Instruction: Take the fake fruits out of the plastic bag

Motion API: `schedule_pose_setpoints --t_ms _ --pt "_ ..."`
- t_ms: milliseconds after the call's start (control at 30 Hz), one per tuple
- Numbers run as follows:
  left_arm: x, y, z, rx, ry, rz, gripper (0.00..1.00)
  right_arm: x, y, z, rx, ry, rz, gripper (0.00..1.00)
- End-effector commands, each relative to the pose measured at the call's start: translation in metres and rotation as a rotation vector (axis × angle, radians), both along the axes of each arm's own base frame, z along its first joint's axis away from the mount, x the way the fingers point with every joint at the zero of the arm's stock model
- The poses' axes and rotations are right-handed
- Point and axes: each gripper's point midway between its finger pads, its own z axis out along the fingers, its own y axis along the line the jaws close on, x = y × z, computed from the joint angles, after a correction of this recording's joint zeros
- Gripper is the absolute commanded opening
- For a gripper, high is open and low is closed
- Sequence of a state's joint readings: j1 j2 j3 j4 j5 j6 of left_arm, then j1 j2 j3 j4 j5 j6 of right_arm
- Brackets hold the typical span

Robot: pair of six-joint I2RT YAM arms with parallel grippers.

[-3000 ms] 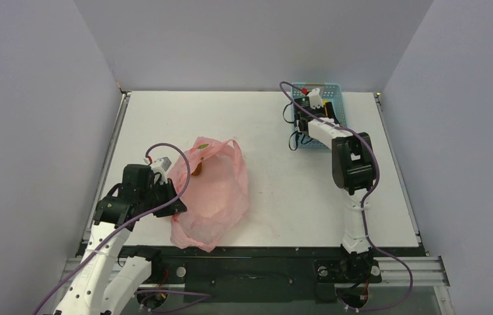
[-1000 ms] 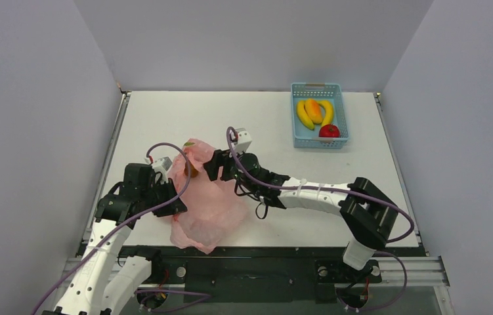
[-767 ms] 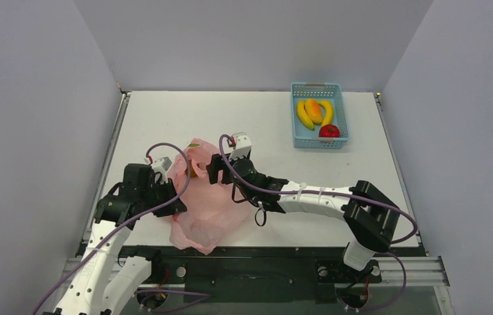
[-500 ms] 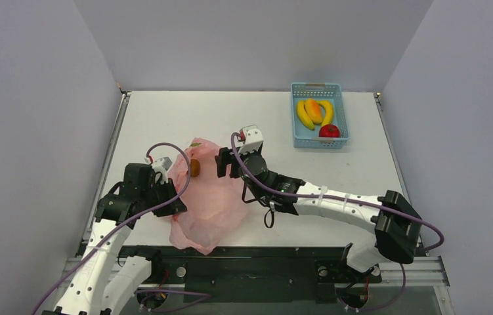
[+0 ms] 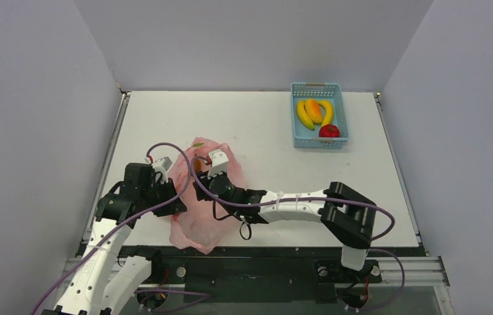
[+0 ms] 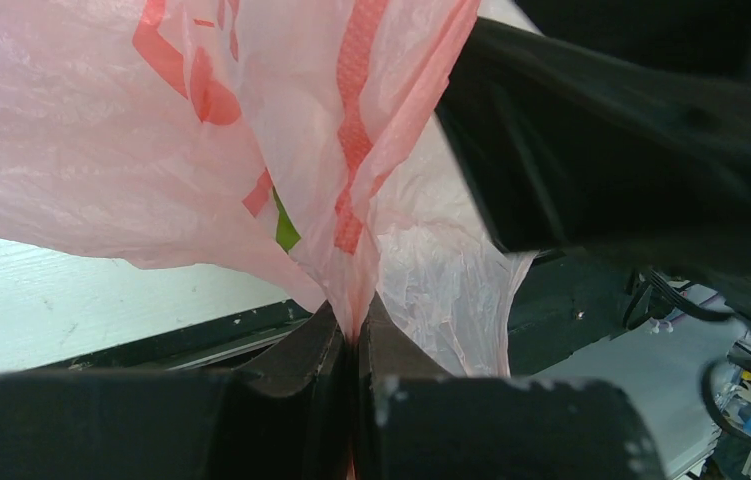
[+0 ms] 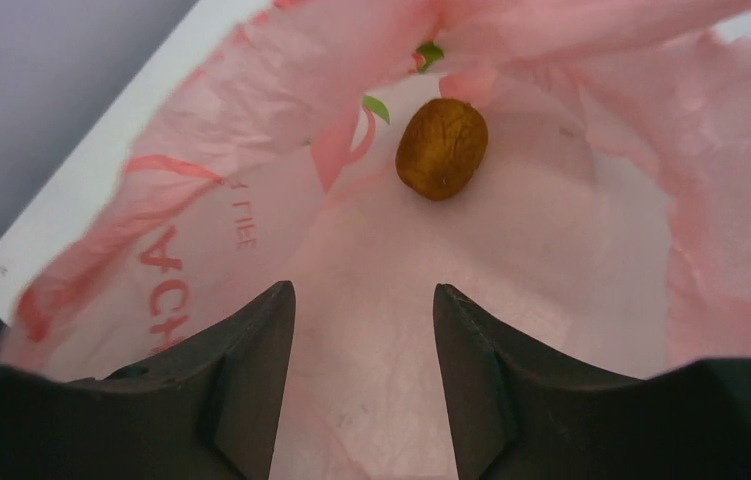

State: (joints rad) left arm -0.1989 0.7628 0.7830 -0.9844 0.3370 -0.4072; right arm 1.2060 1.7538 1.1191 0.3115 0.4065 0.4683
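The pink plastic bag point(image 5: 212, 205) lies at the table's near left, its mouth facing up and toward me. My left gripper point(image 5: 176, 205) is shut on the bag's rim, with the film pinched between its fingertips point(image 6: 354, 325). My right gripper point(image 5: 201, 186) reaches into the bag's mouth. It stands open point(image 7: 363, 290) with nothing between its fingers. The small brown kiwi-like fruit point(image 7: 441, 148) lies on the bag's inner film a little ahead of the fingertips. Two bananas point(image 5: 304, 115), the mango-like fruit point(image 5: 314, 110) and the red apple point(image 5: 329, 131) lie in the basket.
The light-blue slotted basket point(image 5: 318, 86) stands at the far right of the white table point(image 5: 263, 131). Grey walls close in the left, back and right. The right arm's black body point(image 6: 631, 150) fills the left wrist view's upper right.
My right gripper has moved from the basket leftward and toward me into the bag's mouth, its jaws somewhat narrower. The left gripper holds the bag as before.
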Motion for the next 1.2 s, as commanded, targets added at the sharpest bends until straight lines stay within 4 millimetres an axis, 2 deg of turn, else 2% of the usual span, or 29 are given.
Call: schedule_pose_setpoints --t_ms 0,100,133,167,200,233,267,300,400,433,467,500,533,567,600,633,667,767,833,867,900,933,967,1000,1033,1067,1100,1133,1167 --pt "0.007 0.0 0.007 -0.003 -0.032 0.01 0.01 0.022 0.03 0.006 0.242 0.103 -0.016 0.48" --pt "0.007 0.001 0.006 0.0 -0.025 0.013 0.02 0.043 0.039 -0.019 0.301 0.18 -0.035 0.48" --pt "0.007 0.001 0.006 0.0 -0.025 0.012 0.01 0.047 0.046 -0.015 0.34 0.196 -0.025 0.48" --pt "0.008 0.001 0.006 0.0 -0.022 0.012 0.01 0.054 0.047 -0.03 0.33 0.214 -0.038 0.49" --pt "0.008 0.0 0.006 0.0 -0.02 0.011 0.01 0.058 0.052 -0.026 0.354 0.22 -0.039 0.49" --pt "0.008 0.0 0.005 0.001 -0.017 0.011 0.02 0.064 0.052 -0.038 0.345 0.233 -0.051 0.51" --pt "0.008 0.0 0.005 0.001 -0.016 0.011 0.01 0.068 0.057 -0.034 0.368 0.239 -0.053 0.51" --pt "0.008 0.0 0.005 0.002 -0.014 0.011 0.01 0.072 0.057 -0.042 0.369 0.247 -0.061 0.53" --pt "0.008 0.0 0.004 -0.001 -0.012 0.01 0.01 0.083 0.061 -0.047 0.399 0.261 -0.099 0.56" --pt "0.008 0.0 0.004 -0.002 -0.011 0.009 0.01 0.087 0.061 -0.056 0.391 0.271 -0.116 0.57" --pt "0.008 -0.001 0.004 -0.002 -0.009 0.008 0.02 0.09 0.064 -0.053 0.399 0.269 -0.118 0.57" --pt "0.009 -0.001 0.004 -0.002 -0.007 0.006 0.01 0.091 0.065 -0.063 0.384 0.279 -0.13 0.58" --pt "0.009 -0.001 0.004 -0.003 -0.008 0.004 0.01 0.094 0.069 -0.058 0.393 0.273 -0.13 0.59" --pt "0.009 -0.001 0.004 -0.003 -0.007 0.003 0.01 0.095 0.068 -0.069 0.371 0.276 -0.144 0.6" --pt "0.009 -0.001 0.004 -0.003 -0.007 0.002 0.01 0.097 0.072 -0.065 0.374 0.267 -0.146 0.6" --pt "0.009 -0.001 0.004 -0.004 -0.007 0.002 0.01 0.1 0.069 -0.075 0.342 0.262 -0.173 0.61" --pt "0.009 -0.002 0.004 -0.005 -0.009 0.002 0.01 0.101 0.072 -0.073 0.339 0.253 -0.182 0.62" --pt "0.009 -0.002 0.005 -0.007 -0.012 0.001 0.02 0.109 0.068 -0.088 0.28 0.23 -0.233 0.63" --pt "0.008 -0.002 0.005 -0.009 -0.014 -0.001 0.01 0.115 0.076 -0.085 0.273 0.212 -0.232 0.64" --pt "0.008 -0.002 0.005 -0.01 -0.013 -0.003 0.01 0.115 0.078 -0.096 0.249 0.216 -0.231 0.64" --pt "0.008 -0.002 0.005 -0.01 -0.013 -0.004 0.01 0.117 0.086 -0.088 0.259 0.204 -0.211 0.64" --pt "0.008 -0.002 0.005 -0.011 -0.013 -0.004 0.01 0.117 0.09 -0.096 0.247 0.204 -0.196 0.64" --pt "0.008 -0.003 0.005 -0.011 -0.014 -0.007 0.01 0.117 0.099 -0.088 0.259 0.186 -0.167 0.64" --pt "0.007 -0.003 0.005 -0.012 -0.013 -0.008 0.01 0.116 0.102 -0.095 0.231 0.176 -0.156 0.66" --pt "0.007 -0.003 0.005 -0.013 -0.015 -0.009 0.01 0.117 0.109 -0.087 0.243 0.165 -0.148 0.66" --pt "0.007 -0.003 0.006 -0.013 -0.018 -0.009 0.02 0.117 0.109 -0.101 0.206 0.175 -0.153 0.67" --pt "0.007 -0.003 0.006 -0.013 -0.019 -0.008 0.01 0.121 0.116 -0.093 0.219 0.168 -0.152 0.67" --pt "0.007 -0.003 0.006 -0.014 -0.019 -0.008 0.01 0.12 0.117 -0.107 0.187 0.181 -0.149 0.67" --pt "0.006 -0.003 0.006 -0.014 -0.019 -0.009 0.01 0.121 0.122 -0.102 0.197 0.175 -0.14 0.67"
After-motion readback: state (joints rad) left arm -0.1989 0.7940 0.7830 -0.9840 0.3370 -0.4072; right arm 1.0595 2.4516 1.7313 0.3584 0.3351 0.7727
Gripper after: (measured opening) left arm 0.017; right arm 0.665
